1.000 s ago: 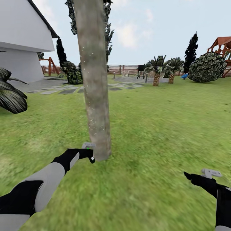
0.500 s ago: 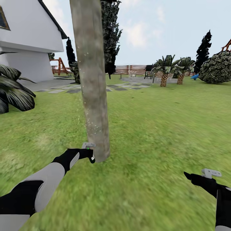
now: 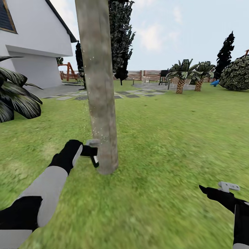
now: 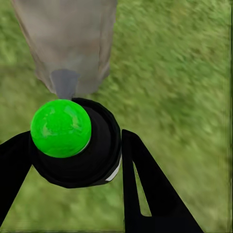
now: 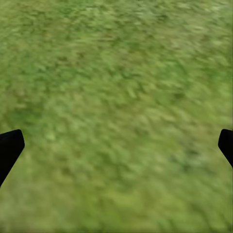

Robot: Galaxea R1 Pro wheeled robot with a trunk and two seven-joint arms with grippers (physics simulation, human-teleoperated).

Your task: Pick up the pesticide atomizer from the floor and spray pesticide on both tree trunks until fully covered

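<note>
A thick grey-brown tree trunk (image 3: 100, 86) rises from the grass floor (image 3: 166, 138) just ahead of me. My left gripper (image 3: 93, 156) is low beside its base, shut on the pesticide atomizer (image 3: 94, 161). In the left wrist view the atomizer (image 4: 92, 155) is a black body with a green round cap, held between the two black fingers (image 4: 145, 184). Its grey nozzle faces the tree trunk (image 4: 68, 39) at close range. Fine pale specks dot the bark. My right gripper (image 3: 204, 189) hangs open over bare grass (image 5: 116, 116) at the lower right.
A white house (image 3: 34, 45) and dark palm fronds (image 3: 17, 100) stand at the left. Behind the trunk are a near-black cypress (image 3: 121, 38), grey paving stones (image 3: 131, 94), short palms (image 3: 181, 74), a round bush (image 3: 238, 74) and the wooden fence (image 3: 148, 74).
The camera has turned a little left, bringing in more of the house. My left gripper has risen along the trunk's base with the atomizer. The right arm has kept still.
</note>
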